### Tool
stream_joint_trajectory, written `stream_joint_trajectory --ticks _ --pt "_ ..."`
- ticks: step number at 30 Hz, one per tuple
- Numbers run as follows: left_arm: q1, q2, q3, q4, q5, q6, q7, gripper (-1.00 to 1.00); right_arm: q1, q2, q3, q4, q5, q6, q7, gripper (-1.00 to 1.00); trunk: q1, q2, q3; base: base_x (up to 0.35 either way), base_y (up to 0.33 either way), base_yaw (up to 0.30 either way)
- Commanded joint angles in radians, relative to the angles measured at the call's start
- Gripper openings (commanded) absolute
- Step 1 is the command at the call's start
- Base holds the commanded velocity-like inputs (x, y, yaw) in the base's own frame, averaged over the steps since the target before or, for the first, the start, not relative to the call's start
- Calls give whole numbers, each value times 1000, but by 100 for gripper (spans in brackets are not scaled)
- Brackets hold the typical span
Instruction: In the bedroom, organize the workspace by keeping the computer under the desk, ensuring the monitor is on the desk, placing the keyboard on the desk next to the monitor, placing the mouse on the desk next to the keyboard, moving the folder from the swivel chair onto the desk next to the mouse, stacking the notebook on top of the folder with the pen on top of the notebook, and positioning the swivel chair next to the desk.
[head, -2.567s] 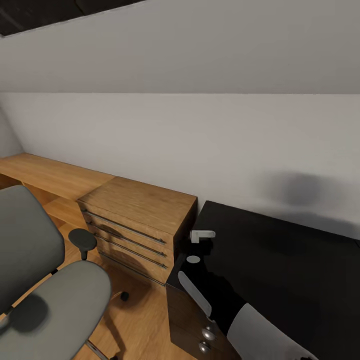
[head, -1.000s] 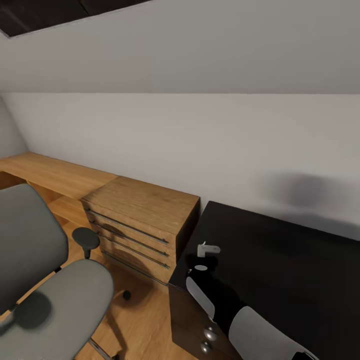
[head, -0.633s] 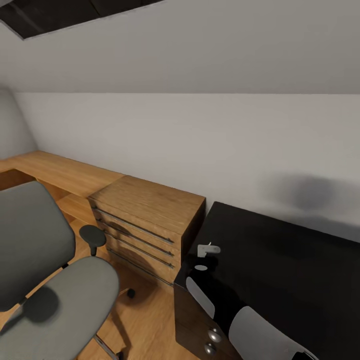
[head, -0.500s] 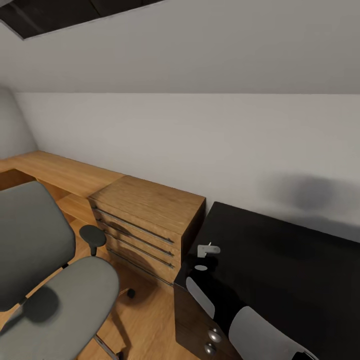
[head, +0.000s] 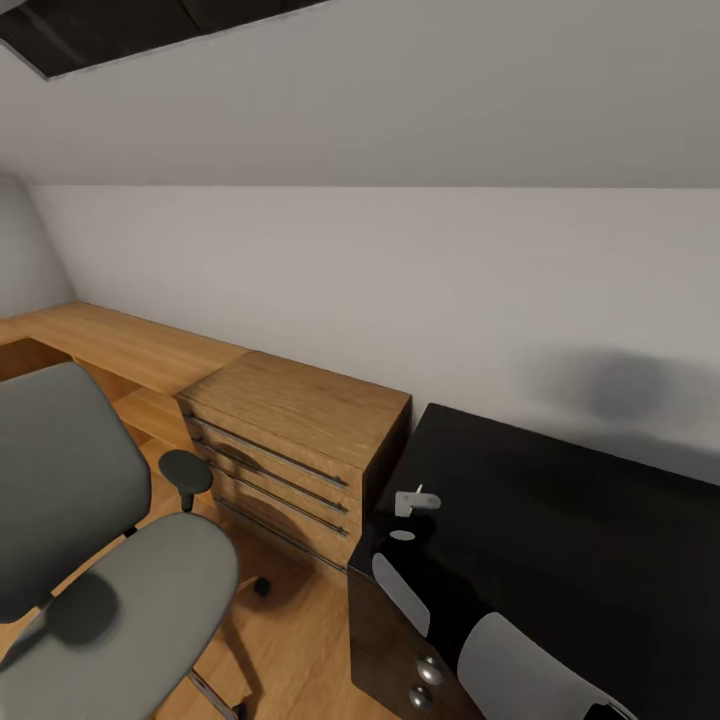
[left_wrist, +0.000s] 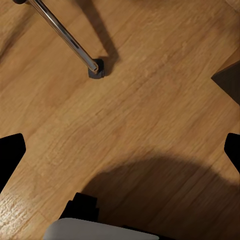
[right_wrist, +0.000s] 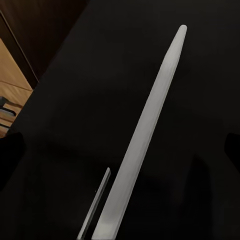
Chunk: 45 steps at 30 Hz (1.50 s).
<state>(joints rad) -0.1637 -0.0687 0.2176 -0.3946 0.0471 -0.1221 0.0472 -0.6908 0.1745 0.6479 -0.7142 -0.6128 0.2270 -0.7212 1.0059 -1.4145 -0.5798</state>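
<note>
Holding open right gripper above desk (right_wrist: 75, 100)

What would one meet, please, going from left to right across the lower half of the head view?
Grey swivel chair → its black armrest → light wooden dresser → small whitish pen at the desk's corner → black desk.

Wooden dresser (head: 290, 450), centre-left, four drawers with long metal handles, against white wall (head: 400, 300). Low wooden shelf (head: 110, 345) runs left from it along wall. Wood floor (left_wrist: 125, 120) near left. Dark ceiling panel (head: 120, 25) far left.
</note>
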Motion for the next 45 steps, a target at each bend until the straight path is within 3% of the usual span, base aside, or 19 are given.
stream_joint_trajectory --ticks 1,5,15,29,30,45 --pt "0 0 0 0 5 -3 2 100 -1 0 1 -1 -2 12 -7 100 0 -1 -1 0 0 0" --pt "0 0 0 0 5 -3 2 100 -1 0 -1 -1 -6 38 -6 100 0 -1 -1 0 0 0" --pt "0 0 0 0 5 -4 2 100 -1 0 -5 0 -67 60 -6 100 0 -1 -1 0 0 0" --pt "0 0 0 0 5 -4 1 100 -1 0 -5 14 -74 69 -7 100 0 -1 -1 0 0 0" --pt "0 0 0 0 5 -4 2 100 -1 0 -5 17 -74 69 -8 -100 0 -1 -1 0 0 0" --pt "0 0 0 0 5 -4 1 100 -1 0 -6 18 -77 71 -10 -100 0 -1 -1 0 0 0"
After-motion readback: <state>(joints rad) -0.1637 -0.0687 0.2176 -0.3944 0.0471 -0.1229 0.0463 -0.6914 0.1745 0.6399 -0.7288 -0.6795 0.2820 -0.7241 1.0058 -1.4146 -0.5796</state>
